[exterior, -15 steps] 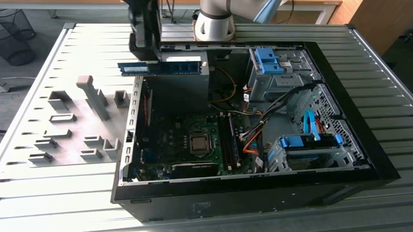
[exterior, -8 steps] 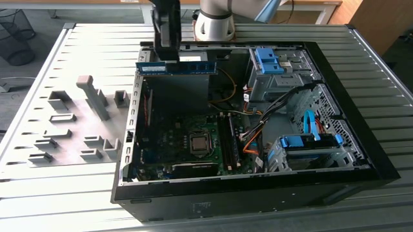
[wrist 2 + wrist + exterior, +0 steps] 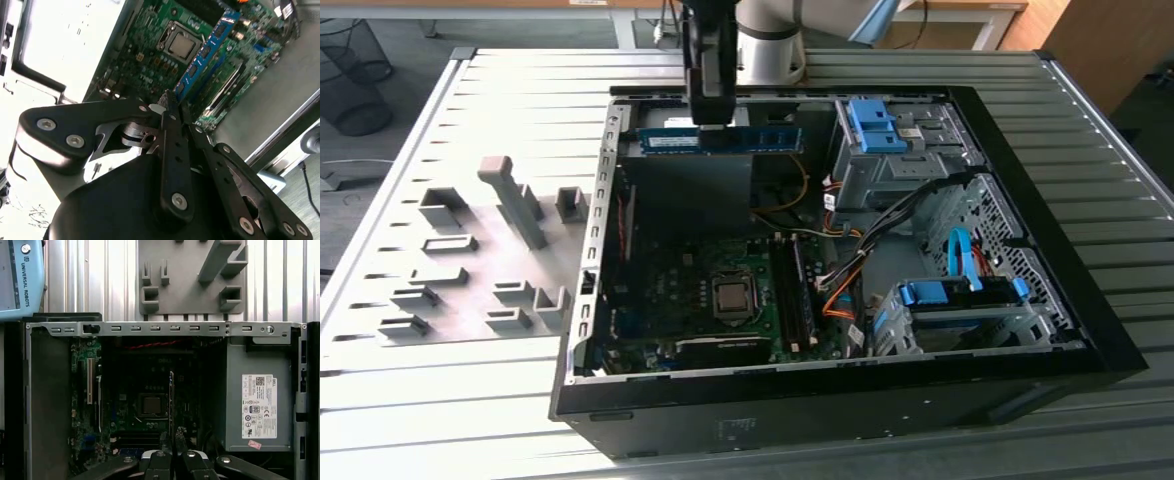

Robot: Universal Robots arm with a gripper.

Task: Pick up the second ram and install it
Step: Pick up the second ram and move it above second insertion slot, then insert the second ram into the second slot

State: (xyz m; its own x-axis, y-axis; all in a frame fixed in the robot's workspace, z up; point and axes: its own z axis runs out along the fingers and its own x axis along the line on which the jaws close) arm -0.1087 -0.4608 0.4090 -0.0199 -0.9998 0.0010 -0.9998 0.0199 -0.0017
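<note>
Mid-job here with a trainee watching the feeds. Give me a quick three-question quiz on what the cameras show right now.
1. True or false: the gripper is shut on the RAM stick.
2. Where is the stick now? A) lying on the grey holder plate B) held above the open PC case C) seated in a motherboard slot
3. Fill in: in the second wrist view, the stick hangs over the green ____.

Key: 1 true. 2 B. 3 motherboard.
</note>
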